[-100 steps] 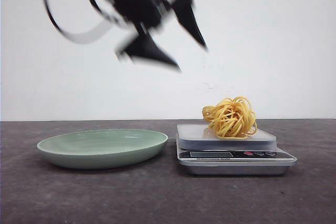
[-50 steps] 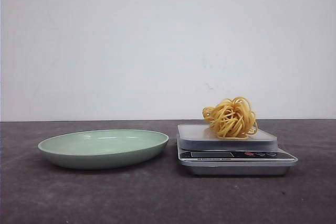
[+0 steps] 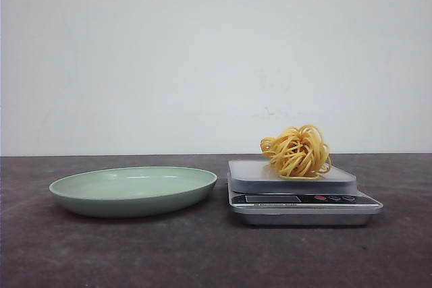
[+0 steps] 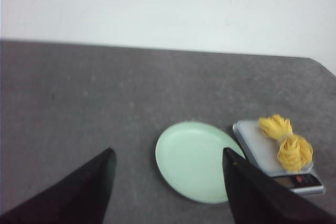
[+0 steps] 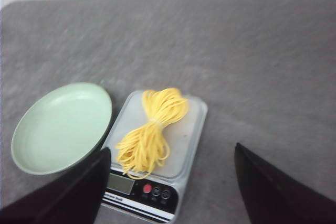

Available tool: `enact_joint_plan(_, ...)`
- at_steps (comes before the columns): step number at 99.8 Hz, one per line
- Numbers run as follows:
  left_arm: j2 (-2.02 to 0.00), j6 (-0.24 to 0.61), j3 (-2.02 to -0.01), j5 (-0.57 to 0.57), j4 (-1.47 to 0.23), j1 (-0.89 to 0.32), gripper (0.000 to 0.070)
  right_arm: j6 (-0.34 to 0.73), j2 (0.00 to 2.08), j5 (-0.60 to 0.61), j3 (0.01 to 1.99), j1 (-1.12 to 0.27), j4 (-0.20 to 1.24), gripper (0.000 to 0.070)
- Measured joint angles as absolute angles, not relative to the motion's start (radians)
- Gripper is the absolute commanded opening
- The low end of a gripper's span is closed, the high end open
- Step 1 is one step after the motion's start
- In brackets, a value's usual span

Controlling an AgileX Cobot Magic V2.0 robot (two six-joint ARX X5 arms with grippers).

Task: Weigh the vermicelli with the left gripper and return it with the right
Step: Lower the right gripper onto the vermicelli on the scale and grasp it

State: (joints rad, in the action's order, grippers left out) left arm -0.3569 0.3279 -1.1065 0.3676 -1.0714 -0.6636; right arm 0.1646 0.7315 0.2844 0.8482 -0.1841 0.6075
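The vermicelli (image 3: 296, 151), a round bundle of yellow noodle loops, lies on the platform of a grey kitchen scale (image 3: 300, 200). It also shows in the left wrist view (image 4: 287, 141) and the right wrist view (image 5: 150, 129). A pale green plate (image 3: 133, 189) stands empty left of the scale. Neither gripper shows in the front view. My left gripper (image 4: 167, 156) is open and empty, raised well short of the plate (image 4: 194, 161). My right gripper (image 5: 170, 153) is open and empty, raised well short of the scale (image 5: 157, 182).
The dark grey table (image 3: 202, 254) ends at a white wall (image 3: 216, 52) behind. The scale's display and buttons (image 5: 155, 191) face the table's front edge.
Earlier the left arm was in the front view, blurred, above the plate. It has since risen out of that view. The vermicelli, scale and plate have not moved.
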Motion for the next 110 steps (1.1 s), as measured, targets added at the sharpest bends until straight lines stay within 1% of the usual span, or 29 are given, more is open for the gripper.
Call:
enact_joint_plan(6, -0.344, 0.345, -1.068, 0.360, -1.081, -0.664, 0.0387, 0.180, 0.796, 0.278, 0.848, -0.225, 0.558, 0.0469)
enact_joint_plan(15, -0.342, 0.365, -1.036, 0.340, -1.104, -0.664, 0.0387, 0.213, 0.892, 0.236, 0.849, -0.290, 0.505, 0.0468)
enact_joint_plan(40, -0.341, 0.382, -1.024, 0.337, -1.095, -0.664, 0.0386, 0.260, 1.231, 0.169, 0.969, -0.413, 0.504, 0.0463)
enact_joint_plan(60, -0.341, 0.377, -1.024, 0.339, -1.095, -0.664, 0.0386, 0.294, 1.457, 0.160, 1.113, -0.432, 0.536, 0.0463)
enact_joint_plan(81, -0.341, 0.366, -1.024, 0.342, -1.093, -0.664, 0.0386, 0.320, 1.608, 0.157, 1.237, -0.436, 0.593, 0.0455)
enact_joint_plan(82, -0.341, 0.366, -1.024, 0.342, -1.092, -0.664, 0.0386, 0.323, 1.633, 0.157, 1.242, -0.437, 0.596, 0.0443)
enact_joint_plan(92, -0.341, 0.363, -1.024, 0.342, -1.092, -0.664, 0.0387, 0.339, 1.672, 0.157, 1.242, -0.439, 0.614, 0.0433)
enact_joint_plan(103, -0.341, 0.359, -1.024, 0.342, -1.092, -0.664, 0.0386, 0.347, 1.706, 0.156, 1.242, -0.442, 0.627, 0.0393)
enact_joint_plan(106, -0.341, 0.359, -1.024, 0.342, -1.092, -0.664, 0.0386, 0.348, 1.711, 0.152, 1.242, -0.444, 0.632, 0.0367)
enact_joint_plan(110, -0.341, 0.359, -1.024, 0.342, -1.092, -0.664, 0.0386, 0.349, 1.716, 0.141, 1.242, -0.449, 0.633, 0.0295)
